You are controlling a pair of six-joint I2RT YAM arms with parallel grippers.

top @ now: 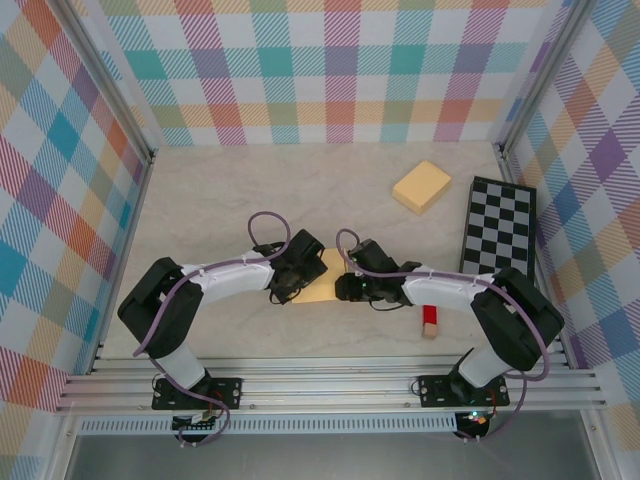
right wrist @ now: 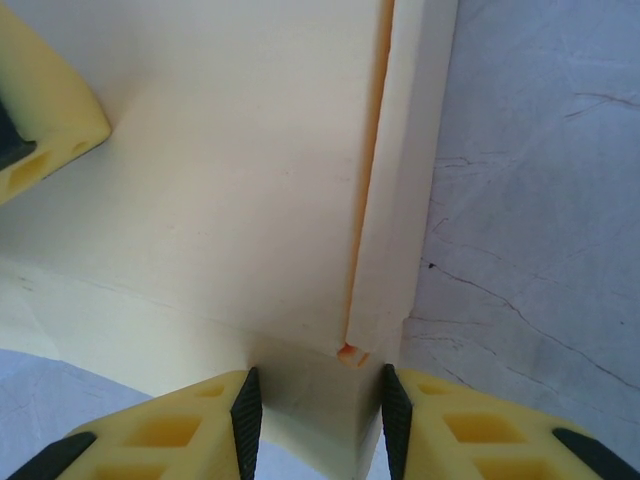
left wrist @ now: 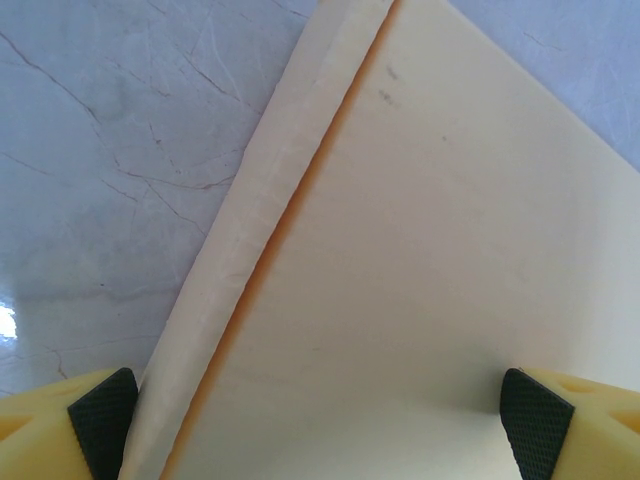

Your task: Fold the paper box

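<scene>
The cream paper box (top: 322,286) lies flat on the table's middle, between my two grippers. In the left wrist view, its broad panel (left wrist: 430,260) and a narrow folded side flap (left wrist: 250,230) run diagonally. My left gripper (left wrist: 318,440) is open wide, with its pads (left wrist: 100,425) straddling the panel from above. My right gripper (right wrist: 318,420) is at the box's right end. Its jaws are closed in on a raised end flap (right wrist: 310,400), and both pads (right wrist: 245,420) touch the paper. A left finger (right wrist: 45,100) shows at the upper left of the right wrist view.
A second, folded cream box (top: 421,186) sits at the back right. A black-and-white checkered board (top: 500,225) lies along the right wall. A small red block (top: 431,316) rests near the right arm. Plaid walls enclose the table on three sides.
</scene>
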